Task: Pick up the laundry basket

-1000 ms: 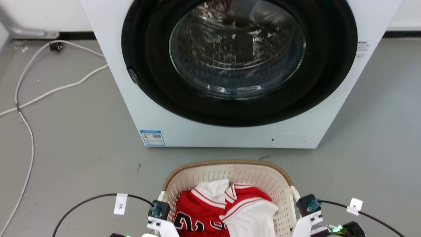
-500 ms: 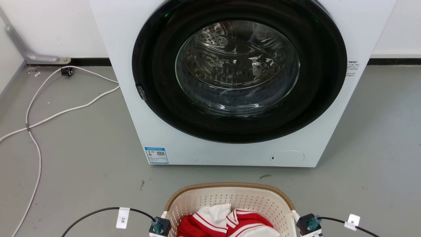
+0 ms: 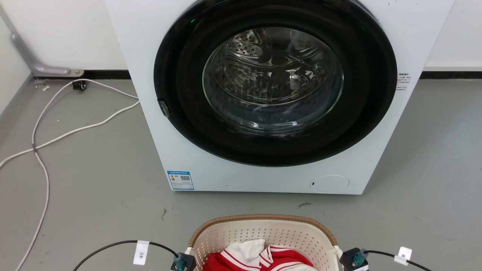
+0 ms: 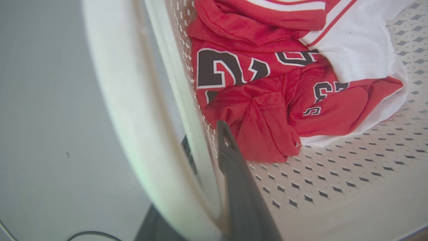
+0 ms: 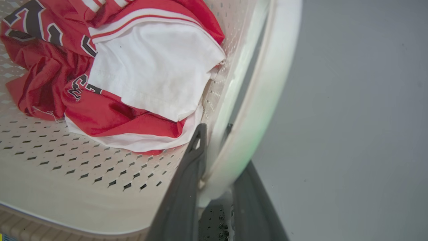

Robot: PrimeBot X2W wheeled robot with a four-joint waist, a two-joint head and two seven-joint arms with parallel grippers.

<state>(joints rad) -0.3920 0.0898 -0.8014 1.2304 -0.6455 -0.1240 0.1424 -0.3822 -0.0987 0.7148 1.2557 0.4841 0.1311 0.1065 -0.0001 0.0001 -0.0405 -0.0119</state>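
The laundry basket, cream perforated plastic with a brown woven rim, sits at the bottom middle of the head view, in front of the washing machine. A red and white jersey lies inside it. In the left wrist view my left gripper straddles the basket's white side handle, one dark finger inside the wall and one outside. My right gripper clamps the opposite handle the same way. Both wrists flank the basket in the head view. Whether the basket is off the floor I cannot tell.
A white front-loading washing machine with a shut round glass door stands close behind the basket. White cables trail over the grey floor at the left. A grey pipe runs along the back wall.
The whole head picture has shifted downward, so the camera moved. Basket and wrists sit lower in frame, with less of the jersey showing. Both grippers stay at the basket's sides.
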